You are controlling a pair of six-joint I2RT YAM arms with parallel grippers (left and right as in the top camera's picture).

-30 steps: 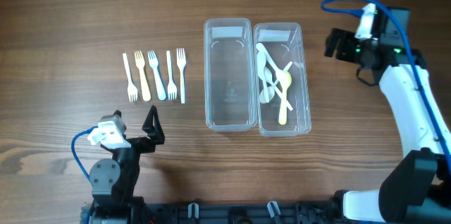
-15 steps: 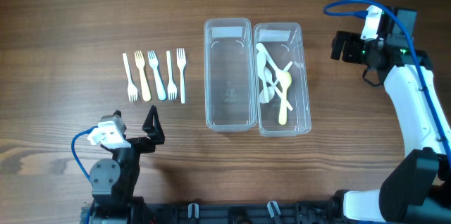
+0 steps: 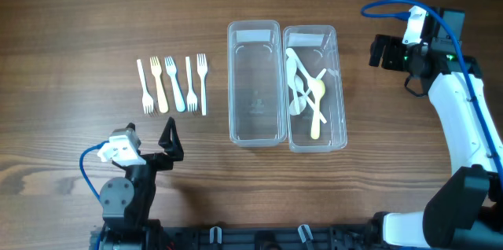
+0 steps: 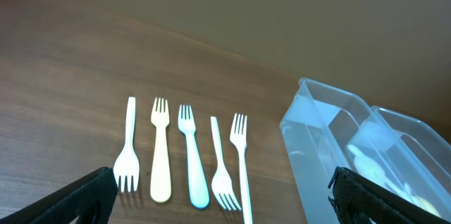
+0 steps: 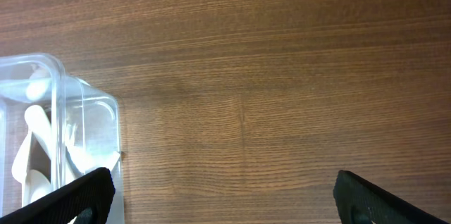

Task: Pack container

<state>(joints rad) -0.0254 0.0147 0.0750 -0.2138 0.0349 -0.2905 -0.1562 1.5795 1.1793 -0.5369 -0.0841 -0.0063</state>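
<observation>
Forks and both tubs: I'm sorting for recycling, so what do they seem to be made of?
The forks look like opaque moulded plastic with a matte finish: thin, and pastel white, cream or pale blue. The empty tub and the other tub are probably clear, glossy plastic: the grain of the table shows through them, and their rims catch light.

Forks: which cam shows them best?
Left wrist: all five forks sit close and large, with tines and facing directions readable. Overhead shows the forks complete but small. Right wrist shows none of them.
</observation>
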